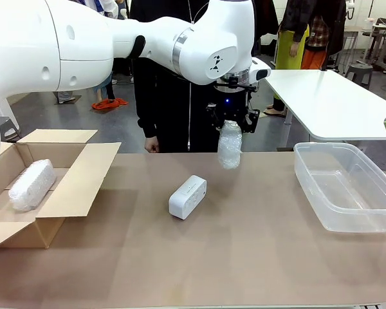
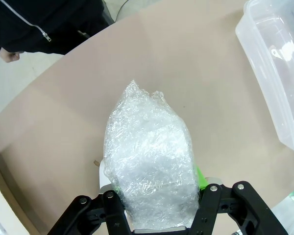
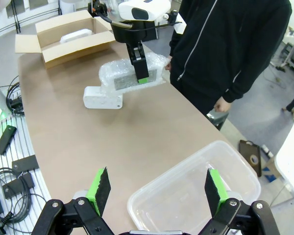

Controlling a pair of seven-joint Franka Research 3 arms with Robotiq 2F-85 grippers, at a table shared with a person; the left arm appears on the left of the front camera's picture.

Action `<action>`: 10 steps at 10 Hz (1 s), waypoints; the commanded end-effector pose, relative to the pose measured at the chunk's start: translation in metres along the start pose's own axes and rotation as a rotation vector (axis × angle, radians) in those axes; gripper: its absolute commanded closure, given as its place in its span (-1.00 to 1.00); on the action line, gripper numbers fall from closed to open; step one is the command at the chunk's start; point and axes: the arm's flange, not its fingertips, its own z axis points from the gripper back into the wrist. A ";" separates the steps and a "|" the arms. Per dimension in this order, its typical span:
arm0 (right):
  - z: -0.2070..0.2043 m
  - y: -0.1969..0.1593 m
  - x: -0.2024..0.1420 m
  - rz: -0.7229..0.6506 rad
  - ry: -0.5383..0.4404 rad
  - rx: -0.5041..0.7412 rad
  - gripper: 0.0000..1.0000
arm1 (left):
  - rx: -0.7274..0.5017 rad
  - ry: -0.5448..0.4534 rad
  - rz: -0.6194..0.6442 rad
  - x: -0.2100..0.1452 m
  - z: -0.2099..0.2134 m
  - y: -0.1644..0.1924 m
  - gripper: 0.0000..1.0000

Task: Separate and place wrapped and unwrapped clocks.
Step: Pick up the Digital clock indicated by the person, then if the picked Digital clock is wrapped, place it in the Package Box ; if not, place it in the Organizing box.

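Note:
My left gripper (image 1: 232, 122) is shut on a bubble-wrapped clock (image 1: 229, 145) and holds it hanging above the table's middle, in front of the person. In the left wrist view the wrapped clock (image 2: 149, 166) bulges up between my green pads (image 2: 201, 179). The bare white unwrapped clock (image 1: 187, 196) lies on the table below and left of it. A second wrapped clock (image 1: 32, 185) rests inside the cardboard box (image 1: 71, 187) at the left. My right gripper (image 3: 157, 191) stands open with nothing between its fingers, above the clear bin (image 3: 176, 169).
A clear plastic bin (image 1: 309, 170) with nothing in it sits at the table's right. A person in a black jacket (image 3: 225, 44) stands at the far edge, hands down. The box flaps (image 1: 90, 167) spread toward the centre. Cables lie on a shelf (image 3: 10, 161) beside the table.

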 end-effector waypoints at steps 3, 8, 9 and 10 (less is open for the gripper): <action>-0.002 -0.002 0.000 0.008 -0.023 0.019 -1.00 | -0.002 -0.007 0.005 0.001 0.003 0.000 0.27; -0.002 -0.002 0.000 0.008 -0.023 0.019 -1.00 | -0.002 -0.007 0.005 0.001 0.003 0.000 0.27; -0.002 -0.002 0.000 0.008 -0.023 0.019 -1.00 | -0.002 -0.007 0.005 0.001 0.003 0.000 0.27; -0.002 -0.002 0.000 0.008 -0.023 0.019 -1.00 | -0.002 -0.007 0.005 0.001 0.003 0.000 0.27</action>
